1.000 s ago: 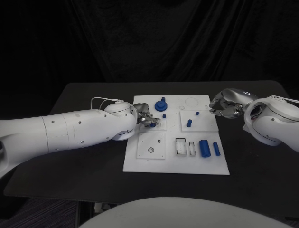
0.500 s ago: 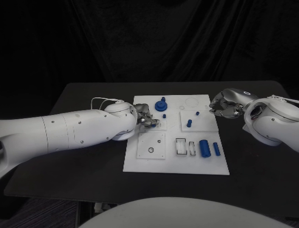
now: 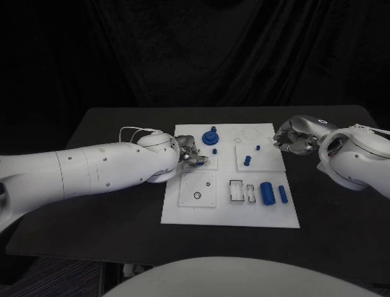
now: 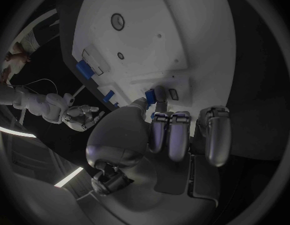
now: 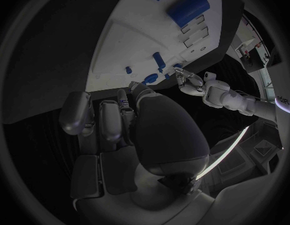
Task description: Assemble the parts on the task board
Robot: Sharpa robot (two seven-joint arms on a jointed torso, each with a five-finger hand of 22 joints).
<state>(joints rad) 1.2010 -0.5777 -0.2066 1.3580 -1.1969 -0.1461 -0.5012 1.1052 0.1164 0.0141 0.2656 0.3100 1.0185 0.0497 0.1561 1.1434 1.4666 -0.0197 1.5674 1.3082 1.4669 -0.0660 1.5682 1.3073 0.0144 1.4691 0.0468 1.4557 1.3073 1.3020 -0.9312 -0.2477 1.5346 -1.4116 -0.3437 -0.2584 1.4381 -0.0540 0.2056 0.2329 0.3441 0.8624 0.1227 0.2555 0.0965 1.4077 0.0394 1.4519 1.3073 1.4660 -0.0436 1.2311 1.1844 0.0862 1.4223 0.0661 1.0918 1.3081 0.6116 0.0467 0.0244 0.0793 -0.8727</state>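
Left hand (image 3: 189, 154) pinching a small blue part (image 4: 149, 95) at the task board (image 3: 231, 207) left edge, right hand (image 3: 291, 140) just beside its far right edge, fingers curled on nothing

One white rectangular task board (image 3: 229, 215) lies on one black table (image 3: 114, 124). On the board I count eight blue plastic parts: one round knob (image 3: 210, 137), five small pegs (image 3: 247, 161) (one in my left hand), one thick cylinder (image 3: 267, 193) and one thin rod (image 3: 283, 194).
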